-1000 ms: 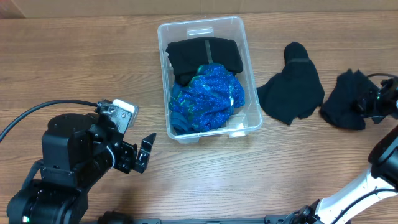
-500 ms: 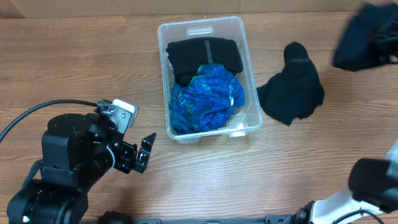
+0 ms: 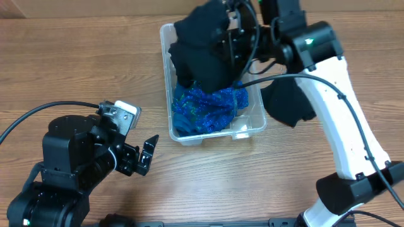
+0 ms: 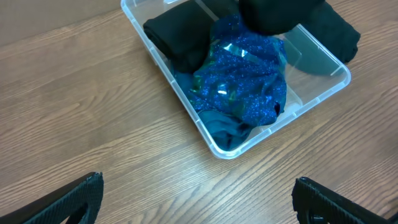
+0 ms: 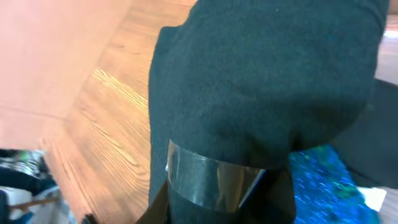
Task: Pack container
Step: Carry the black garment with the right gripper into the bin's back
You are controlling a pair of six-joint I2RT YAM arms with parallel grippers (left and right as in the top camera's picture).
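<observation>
Finding 1: the container (image 3: 168,107) stands on the wooden worktop (image 3: 76,57), toward the far edge and near its middle. It holds a blue sparkly fabric (image 3: 208,104), and the left wrist view shows a folded black cloth (image 4: 177,34) lying beside that fabric at the far end.

Finding 2: the right tool (image 3: 235,36) hangs over the far end of the container, closed on a black garment (image 3: 202,50). The garment drapes down above the bin's contents and, in the right wrist view, covers most of the tool's fingers.

Finding 3: the left tool (image 3: 146,157) sits over bare worktop, near the container's front left corner. Its fingers are spread wide and grip nothing.

Finding 4: a loose black piece (image 3: 287,104) lies on the worktop just beside the container's right wall.
</observation>
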